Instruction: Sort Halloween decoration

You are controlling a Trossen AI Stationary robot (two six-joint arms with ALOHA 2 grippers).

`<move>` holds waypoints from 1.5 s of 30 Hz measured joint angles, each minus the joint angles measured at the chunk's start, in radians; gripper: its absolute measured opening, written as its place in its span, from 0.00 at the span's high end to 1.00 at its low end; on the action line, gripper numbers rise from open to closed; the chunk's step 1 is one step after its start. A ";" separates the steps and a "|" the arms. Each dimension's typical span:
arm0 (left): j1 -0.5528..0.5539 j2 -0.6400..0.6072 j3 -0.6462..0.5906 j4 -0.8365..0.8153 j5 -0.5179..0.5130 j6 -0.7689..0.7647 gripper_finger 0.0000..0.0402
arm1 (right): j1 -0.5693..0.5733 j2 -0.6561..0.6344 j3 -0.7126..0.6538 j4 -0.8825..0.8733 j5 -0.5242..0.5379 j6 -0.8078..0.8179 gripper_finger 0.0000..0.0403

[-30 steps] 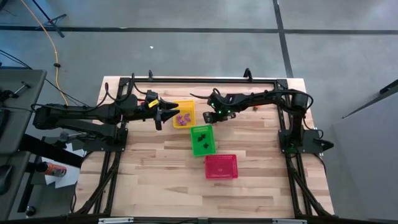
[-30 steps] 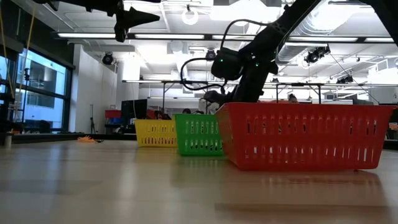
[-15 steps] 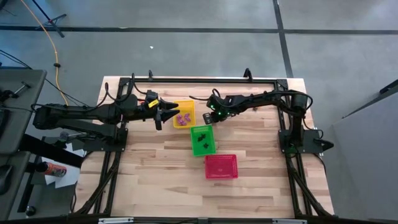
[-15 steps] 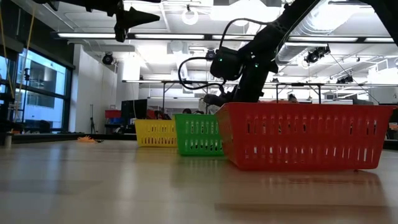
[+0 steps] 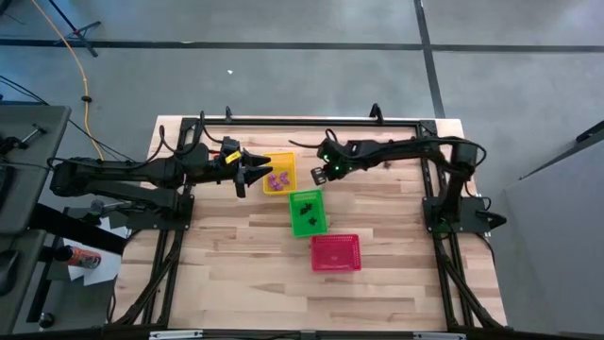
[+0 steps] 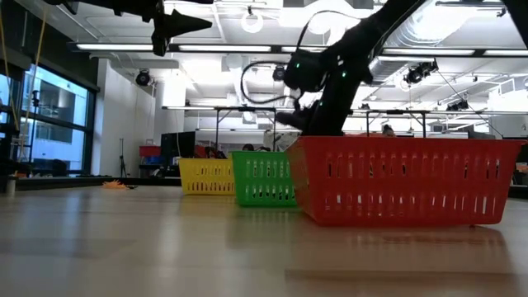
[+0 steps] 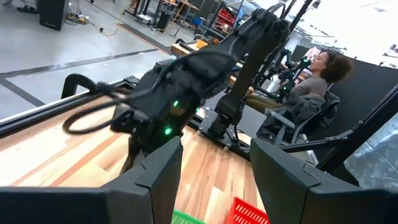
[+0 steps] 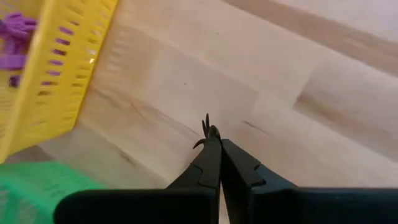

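Note:
Three small mesh baskets stand in a slanting row on the wooden table: a yellow one (image 5: pixel 279 173) holding purple trinkets (image 5: pixel 276 179), a green one (image 5: pixel 307 212) holding black trinkets (image 5: pixel 310 212), and a red one (image 5: pixel 336 252). My right gripper (image 5: pixel 319 173) hangs just to the right of the yellow basket, above the table, shut on a tiny black trinket (image 8: pixel 207 127). My left gripper (image 5: pixel 255 170) hovers open, high over the yellow basket's left edge, with nothing between its fingers (image 7: pixel 158 177). My right gripper pinches the tiny black trinket between the very ends of its two fingers (image 8: pixel 214 155). A thin curled bit (image 8: pixel 205 123) of the trinket sticks out past the fingertips. The fingers slant down toward the table's left, and the trinket is lifted clear of the wood.
Bare wood lies to the left and near side of the baskets (image 6: pixel 165 239). A black frame rail (image 5: pixel 311 121) runs along the far edge. A person (image 7: pixel 320 68) sits beyond the table, past the right arm's base.
My right gripper has risen from low behind the green basket and drawn a little toward the table's far edge. My left arm has kept still.

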 joint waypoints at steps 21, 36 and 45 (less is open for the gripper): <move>0.000 0.000 0.000 0.018 -0.001 0.104 0.55 | 0.073 -0.565 -0.004 -0.043 0.041 -0.378 1.00; 0.000 0.000 0.000 0.189 -0.006 0.270 0.55 | 0.258 -0.735 -0.004 0.176 0.020 -0.805 1.00; 0.000 0.000 0.000 0.186 -0.006 0.271 0.55 | 0.262 -0.733 -0.004 0.197 0.030 -0.803 1.00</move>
